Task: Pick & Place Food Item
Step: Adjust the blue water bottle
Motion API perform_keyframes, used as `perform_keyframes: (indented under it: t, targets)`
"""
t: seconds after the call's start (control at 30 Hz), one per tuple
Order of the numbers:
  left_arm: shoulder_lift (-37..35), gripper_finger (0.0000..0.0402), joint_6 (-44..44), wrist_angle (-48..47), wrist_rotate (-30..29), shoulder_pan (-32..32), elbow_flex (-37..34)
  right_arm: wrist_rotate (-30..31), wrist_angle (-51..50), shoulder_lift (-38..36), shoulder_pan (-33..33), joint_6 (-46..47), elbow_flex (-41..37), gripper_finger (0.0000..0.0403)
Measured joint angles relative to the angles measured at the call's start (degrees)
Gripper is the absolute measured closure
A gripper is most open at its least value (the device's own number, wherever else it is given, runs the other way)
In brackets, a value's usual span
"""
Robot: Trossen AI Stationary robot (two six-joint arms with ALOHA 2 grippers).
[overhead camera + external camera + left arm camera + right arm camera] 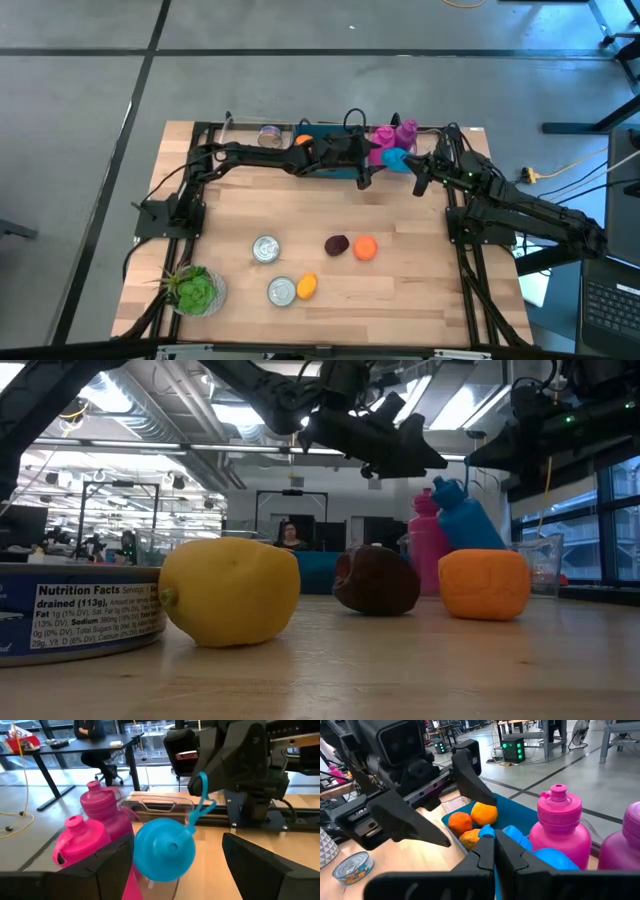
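Left gripper (368, 172) hangs at the tabletop's (400, 290) far edge, jaws spread, with the blue bottle (165, 851) just ahead between them. Right gripper (421, 180) is close by on the bottle's other side, jaws pressed together. Two pink bottles (392, 138) stand beside it. Orange fruit pieces (472, 822) lie in the teal bin (520, 815). Nearer: dark plum (337, 245), orange (365, 248), lemon (307, 286), two cans (266, 249).

A blue bottle (164, 851) is framed between the spread-apart left gripper (177, 865) fingers, pink bottles (97, 827) just beside it.
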Motion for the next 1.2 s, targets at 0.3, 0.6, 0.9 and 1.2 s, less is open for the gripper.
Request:
perform_keyframes:
  t: [0.3, 0.6, 0.9, 1.2]
  targets:
    - [0.0, 0.0107, -0.3, -0.5, 3.0, 0.7, 0.0, -1.6, 1.1, 0.1, 0.4, 0.0, 0.0, 0.0403]
    - [0.0, 0.0127, 0.0, -1.1, 2.9, 1.0, 0.0, -3.0, 3.7, 0.9, 0.4, 0.0, 0.0, 0.0403]
    - [0.0, 0.0143, 0.4, -2.7, 2.9, 1.0, 0.0, -3.0, 6.2, 2.9, 0.4, -0.5, 0.0, 0.0403]
    - [0.0, 0.0167, 0.9, -3.5, 3.0, 1.0, 0.0, -2.6, 6.7, 2.9, 0.4, -1.5, 0.0, 0.0403]
